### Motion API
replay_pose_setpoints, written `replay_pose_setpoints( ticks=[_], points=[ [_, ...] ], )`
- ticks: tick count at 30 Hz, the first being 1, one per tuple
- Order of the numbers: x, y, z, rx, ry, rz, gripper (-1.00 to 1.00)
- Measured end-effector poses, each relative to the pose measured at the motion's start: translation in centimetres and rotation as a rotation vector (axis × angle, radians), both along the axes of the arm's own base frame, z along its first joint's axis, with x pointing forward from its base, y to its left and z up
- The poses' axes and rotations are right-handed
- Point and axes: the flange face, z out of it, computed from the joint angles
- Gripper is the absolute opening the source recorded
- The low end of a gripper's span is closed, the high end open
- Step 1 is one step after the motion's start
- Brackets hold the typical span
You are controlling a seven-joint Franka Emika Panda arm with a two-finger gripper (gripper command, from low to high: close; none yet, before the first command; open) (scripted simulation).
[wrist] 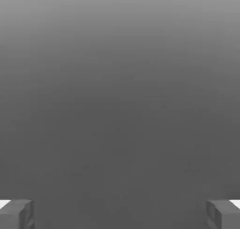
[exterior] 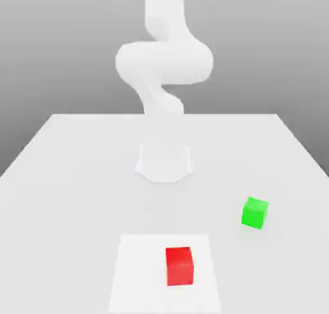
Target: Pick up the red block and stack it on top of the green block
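The gripper (wrist: 120, 214) stands wide open in the hand view: its two grey fingertips (wrist: 16, 214) sit far apart, with bare grey ground between them, and they hold and touch nothing. In the exterior view, the nearest thing is the red block (exterior: 179, 266). It rests flat on a lighter square patch (exterior: 138, 274) of the white table (exterior: 64, 178), close to the table's near edge. The patch has free room around the red block on every side, more toward the exterior view's left. Farther back than the red block, and toward the exterior view's right of it, the green block (exterior: 254, 212) sits on the bare table, well apart from the red block and turned a little. It is near the table's edge on that side, but not at it. Behind the red block, much farther, stands the round white base (exterior: 164, 163) of the arm (exterior: 164, 56), which rises above it. Between the red block and the base the table surface lies open.
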Motion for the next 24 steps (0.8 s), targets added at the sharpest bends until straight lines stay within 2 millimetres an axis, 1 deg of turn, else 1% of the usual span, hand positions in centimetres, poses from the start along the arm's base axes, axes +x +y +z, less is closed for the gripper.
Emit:
replay_pose_setpoints(
  ticks=[2,5,8,11,13,15,17,20,22,24],
  points=[
    [2.5,0.3,-4.2,-0.001,0.07,0.008,0.0],
    [5.3,0.7,-10.5,-0.003,0.17,0.02,0.0],
    [7.1,1.1,-17.0,-0.006,0.268,0.031,0.0],
    [8.0,1.5,-23.6,-0.01,0.367,0.042,0.0],
    [8.0,1.8,-27.9,-0.014,0.432,0.049,0.0],
    [7.6,2.0,-32.2,-0.018,0.498,0.056,0.0],
    [6.8,2.3,-36.3,-0.023,0.564,0.063,0.0],
    [4.9,2.6,-42.2,-0.032,0.662,0.075,0.0],
    [4.0,2.6,-45.4,-0.036,0.703,0.078,0.0],
    [3.8,2.6,-47.8,-0.036,0.713,0.078,0.0]
  ],
)
